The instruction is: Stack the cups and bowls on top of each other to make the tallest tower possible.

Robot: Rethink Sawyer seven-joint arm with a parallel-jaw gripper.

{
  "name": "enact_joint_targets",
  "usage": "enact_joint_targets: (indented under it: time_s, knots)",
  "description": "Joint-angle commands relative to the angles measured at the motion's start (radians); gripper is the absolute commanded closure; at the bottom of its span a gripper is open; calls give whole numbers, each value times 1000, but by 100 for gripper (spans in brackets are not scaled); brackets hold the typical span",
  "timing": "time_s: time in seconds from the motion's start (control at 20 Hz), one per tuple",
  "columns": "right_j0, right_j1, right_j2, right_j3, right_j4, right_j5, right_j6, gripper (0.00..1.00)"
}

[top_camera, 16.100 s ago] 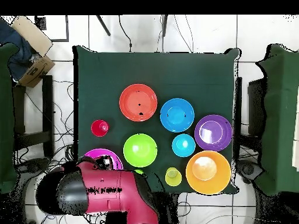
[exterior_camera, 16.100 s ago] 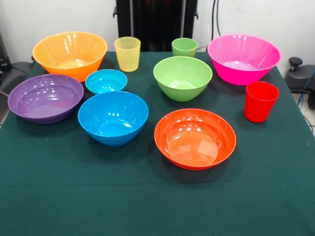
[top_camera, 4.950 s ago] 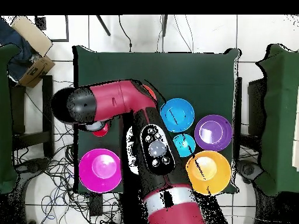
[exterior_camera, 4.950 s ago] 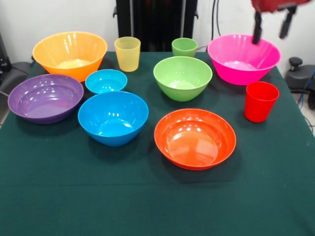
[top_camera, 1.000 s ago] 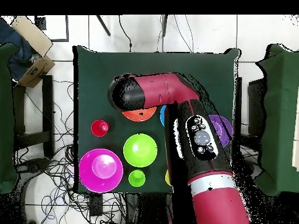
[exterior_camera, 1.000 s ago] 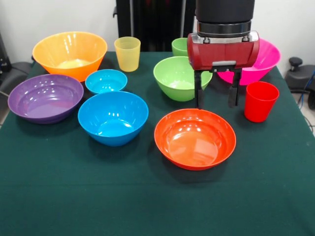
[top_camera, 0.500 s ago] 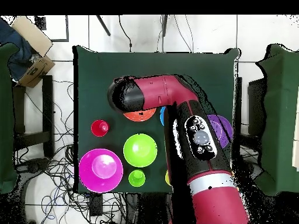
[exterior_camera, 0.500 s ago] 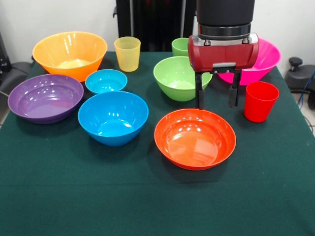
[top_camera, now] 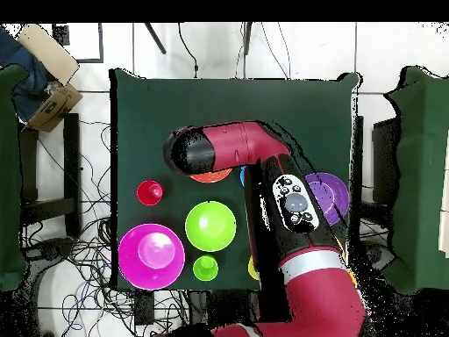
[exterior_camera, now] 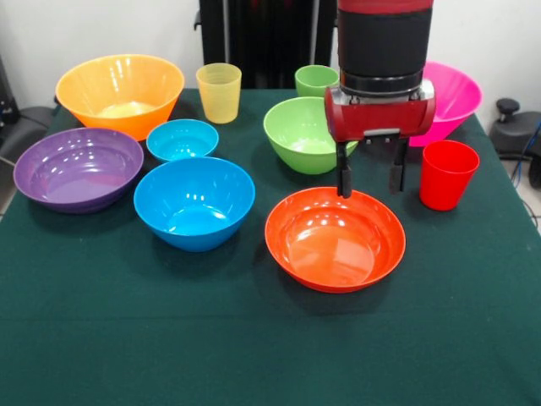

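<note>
Overhead contents: dark green table [top_camera: 289,114]; red and black arm [top_camera: 263,175] reaching from the bottom edge across the middle, covering most of the red-orange bowl [top_camera: 210,177]. Uncovered: small red cup [top_camera: 150,192], green bowl [top_camera: 210,225], large pink bowl [top_camera: 152,255], small green cup [top_camera: 205,268]. Purple bowl [top_camera: 331,195] partly hidden (arm overlaps one side). Off the table, upper left corner: cardboard box [top_camera: 48,53]

Front camera set low and close across the surface [exterior_camera: 101,338], facing the arm [exterior_camera: 385,51], overhead camera high above, looking straight down, turned half round, both sharing the green surface [top_camera: 289,114] and arm [top_camera: 298,219]
</note>
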Motion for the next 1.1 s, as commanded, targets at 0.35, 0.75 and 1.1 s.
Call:
enact_joint_targets:
  time_s: [0.35, 0.75, 1.1]
  knots:
    - [31, 64, -31, 113, -111, -33, -31, 0]
    - [44, 65, -46, 111, -121, -54, -25, 0]
    - [31, 47, -32, 125, -124, -111, -30, 0]
